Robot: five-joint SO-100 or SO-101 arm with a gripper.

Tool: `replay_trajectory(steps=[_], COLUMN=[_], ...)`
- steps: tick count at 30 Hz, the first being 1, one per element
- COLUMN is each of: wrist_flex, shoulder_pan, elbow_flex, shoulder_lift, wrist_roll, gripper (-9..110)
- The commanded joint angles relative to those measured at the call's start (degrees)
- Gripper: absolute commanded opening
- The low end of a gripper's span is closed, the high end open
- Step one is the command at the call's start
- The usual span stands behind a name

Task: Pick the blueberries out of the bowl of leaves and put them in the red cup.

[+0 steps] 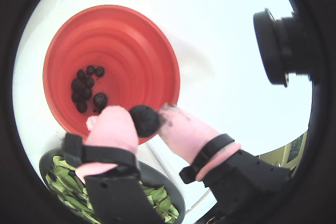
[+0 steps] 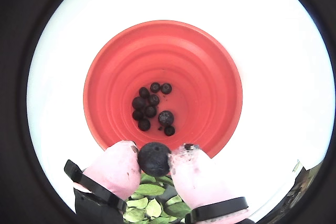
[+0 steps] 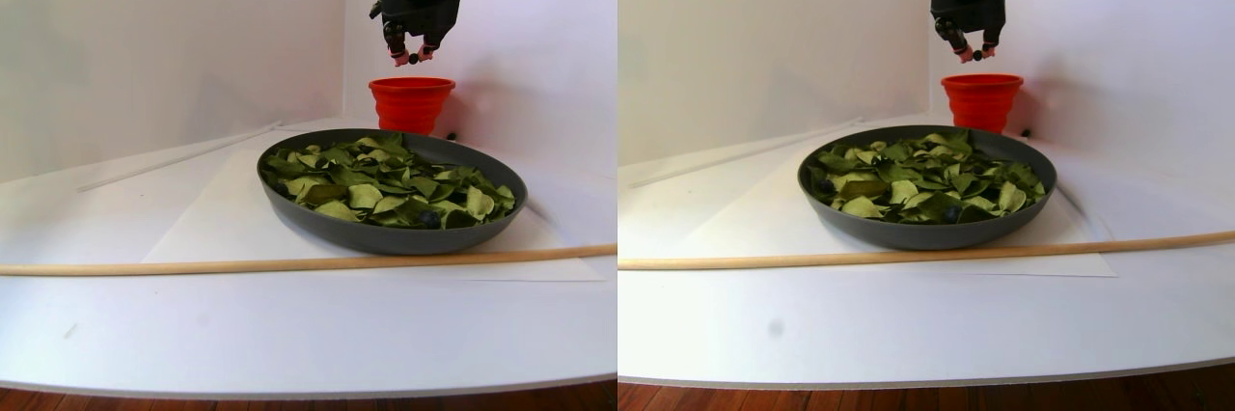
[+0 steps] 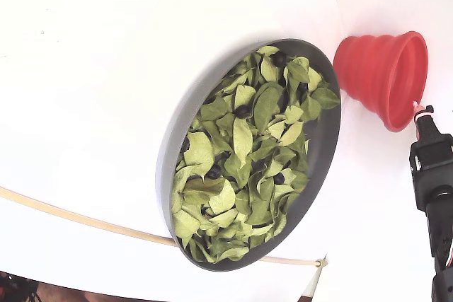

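Note:
In both wrist views my gripper point(image 1: 144, 120) point(image 2: 154, 158) is shut on one dark blueberry point(image 1: 145, 121) point(image 2: 153, 159), pinched between two pink fingertips point(image 1: 113, 127) above the near rim of the red cup point(image 1: 131, 40) point(image 2: 210, 66). Several blueberries point(image 1: 85, 87) point(image 2: 151, 106) lie on the cup's bottom. The stereo pair view shows the gripper point(image 3: 413, 56) hanging above the cup point(image 3: 412, 102). In front of the cup sits the dark grey bowl point(image 3: 391, 237) point(image 4: 177, 122), full of green leaves point(image 3: 386, 184) point(image 4: 248, 146). A few blueberries point(image 4: 242, 111) peek out among the leaves.
A long wooden rod point(image 3: 289, 262) point(image 4: 71, 218) lies across the white table in front of the bowl. White walls stand close behind the cup. A black camera point(image 1: 278, 45) sticks out beside the gripper. The table's front edge point(image 3: 289, 377) drops to a wooden floor.

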Motion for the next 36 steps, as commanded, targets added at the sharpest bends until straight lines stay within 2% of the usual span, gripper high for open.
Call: replay_trajectory(steps=[1,12,19,36], wrist_flex=[-0.1,-0.2,-0.2,2.9], shoulder_pan=[0.8,0.9,1.2,1.0], elbow_flex=[-6.0,-12.9,-13.7,-7.6], shoulder_lift=[1.3,-3.8,-4.4,4.7], wrist_roll=[0.4,1.3,1.2,1.4], gripper=[10,11,21,19])
